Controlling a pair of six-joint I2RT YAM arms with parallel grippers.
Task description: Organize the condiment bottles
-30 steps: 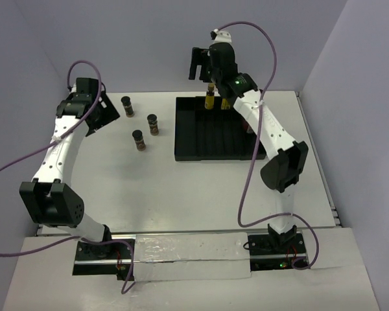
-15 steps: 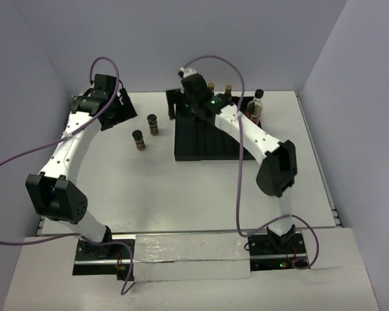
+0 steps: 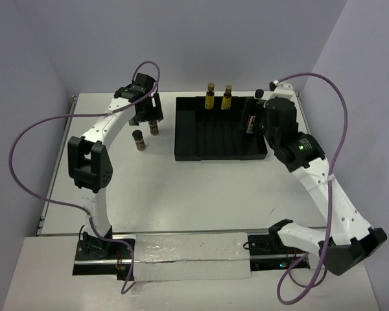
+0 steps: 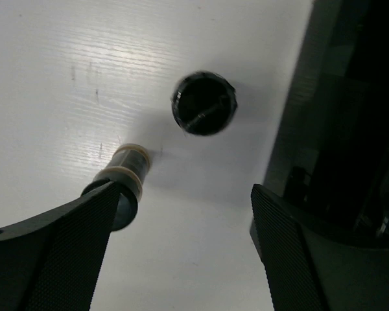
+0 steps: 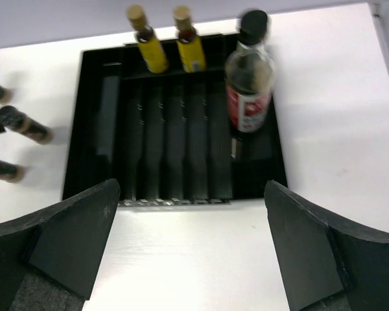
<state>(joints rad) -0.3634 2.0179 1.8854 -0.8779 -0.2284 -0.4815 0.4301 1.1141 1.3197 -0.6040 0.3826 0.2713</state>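
Note:
Two yellow condiment bottles (image 3: pixel 210 97) (image 5: pixel 146 40) with tan caps stand at the back of the black ribbed tray (image 3: pixel 207 139) (image 5: pixel 175 129). A bottle with a red label and a black cap (image 5: pixel 249 81) stands at the tray's right. Short dark bottles with black lids (image 3: pixel 139 139) (image 5: pixel 26 124) stand on the table left of the tray. My left gripper (image 3: pixel 149 115) (image 4: pixel 188 259) hangs open above them, one black lid (image 4: pixel 203 102) just ahead and another bottle (image 4: pixel 126 175) beside its left finger. My right gripper (image 3: pixel 262 118) (image 5: pixel 191 246) is open and holds nothing, high over the tray's right side.
The tray's dark edge (image 4: pixel 350 97) lies close on the right of my left gripper. White table (image 3: pixel 181 188) stretches in front of the tray. Walls close in the back and both sides. Purple cables loop above both arms.
My left arm has swung right, from the back left corner to above the dark bottles. My right arm has swept from the tray's back left over to its right side, its jaws widening.

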